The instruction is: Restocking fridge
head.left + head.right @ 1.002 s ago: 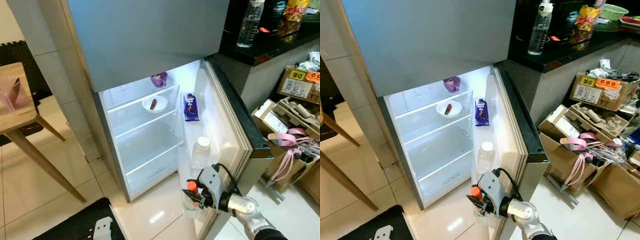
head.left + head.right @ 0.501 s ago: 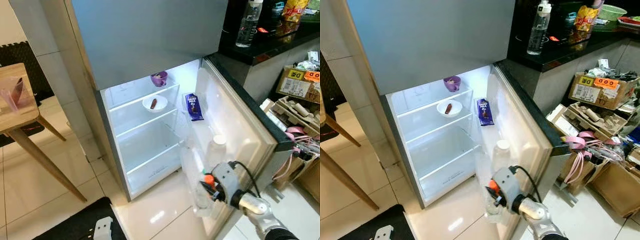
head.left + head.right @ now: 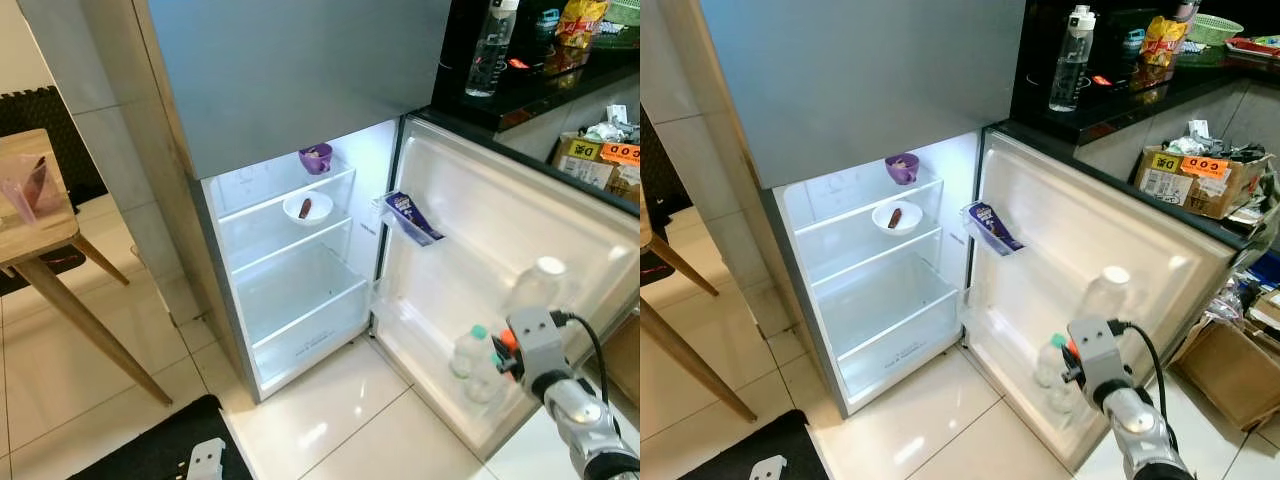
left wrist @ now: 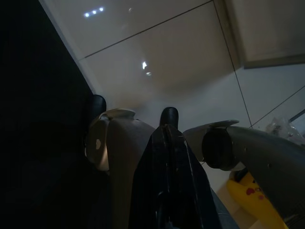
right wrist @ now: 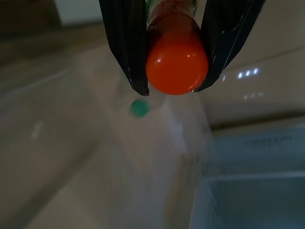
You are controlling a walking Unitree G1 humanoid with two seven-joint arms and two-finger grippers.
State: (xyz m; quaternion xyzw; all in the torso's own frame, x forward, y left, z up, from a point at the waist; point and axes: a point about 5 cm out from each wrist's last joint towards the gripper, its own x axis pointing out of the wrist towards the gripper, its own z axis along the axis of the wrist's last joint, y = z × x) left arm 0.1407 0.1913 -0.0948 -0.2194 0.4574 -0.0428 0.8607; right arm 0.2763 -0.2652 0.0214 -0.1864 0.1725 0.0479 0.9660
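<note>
the right gripper (image 5: 171, 57) is clamped on an orange-capped bottle (image 5: 177, 64) at four o'clock, beside the green-capped bottles (image 3: 468, 352) in the open fridge door's (image 3: 500, 230) lower bin. the left gripper (image 4: 167, 143) hangs over the floor, fingers together.

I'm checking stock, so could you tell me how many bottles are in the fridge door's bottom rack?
At least 3: the orange-capped bottle in the right gripper, a green-capped bottle and a taller white-capped bottle; others may be hidden behind the right gripper.
</note>
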